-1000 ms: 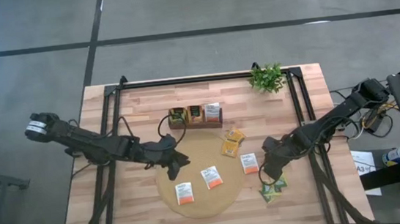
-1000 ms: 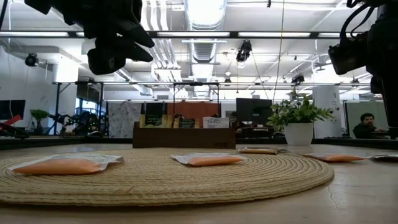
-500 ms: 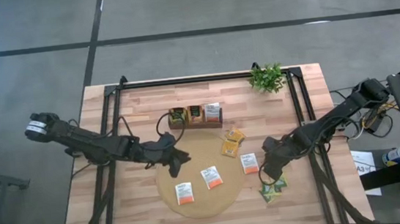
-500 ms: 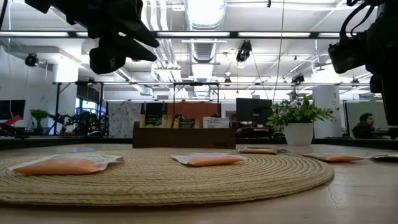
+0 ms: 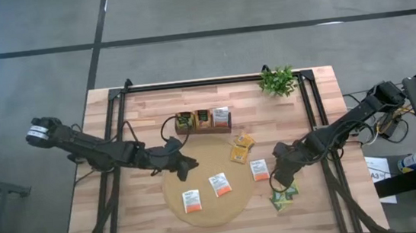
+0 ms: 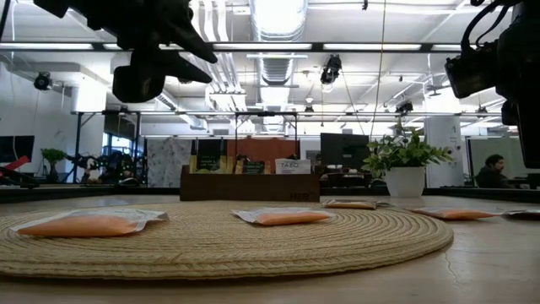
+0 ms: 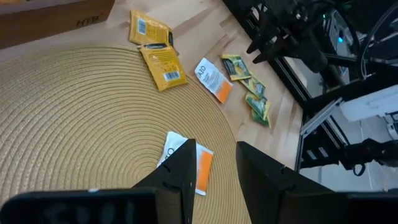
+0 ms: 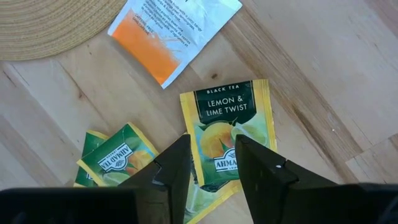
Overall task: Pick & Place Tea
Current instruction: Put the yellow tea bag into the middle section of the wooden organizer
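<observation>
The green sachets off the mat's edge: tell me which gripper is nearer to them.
Right. The right gripper hangs just above the green sachets, fingers open over them. The left gripper is across the round mat, far from them.

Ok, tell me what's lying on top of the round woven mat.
On the mat: two white-and-orange sachets, and two yellow sachets at its far edge. The left claw covers part of its left edge.

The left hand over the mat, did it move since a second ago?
Yes, a little. In the high view the left hand has crept up toward the brown tray, away from the white-and-orange tea bag on the round mat. It holds nothing.
</observation>
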